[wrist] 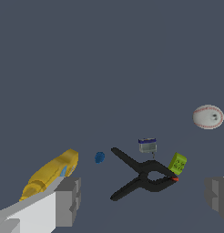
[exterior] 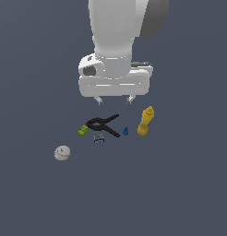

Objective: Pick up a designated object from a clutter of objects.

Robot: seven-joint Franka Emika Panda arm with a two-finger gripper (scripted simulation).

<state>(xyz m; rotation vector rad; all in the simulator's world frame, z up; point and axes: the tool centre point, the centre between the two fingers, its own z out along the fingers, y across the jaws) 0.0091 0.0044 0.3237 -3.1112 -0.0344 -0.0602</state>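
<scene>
Exterior view: claw [exterior: 115,99] spread wide, empty, high over black spring clamp [exterior: 104,125]. Small round white baseball with red stitching [exterior: 62,152] on table, 8 o'clock from clamp, apart from clutter.
Wrist view: baseball [wrist: 208,117] untouched. Approach, grasp, lift remain.

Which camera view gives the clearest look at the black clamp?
The wrist view: the black clamp appears large there, with both handles, its loop and red tip distinct. In the exterior view the clamp is complete but much smaller, below the gripper.
</scene>
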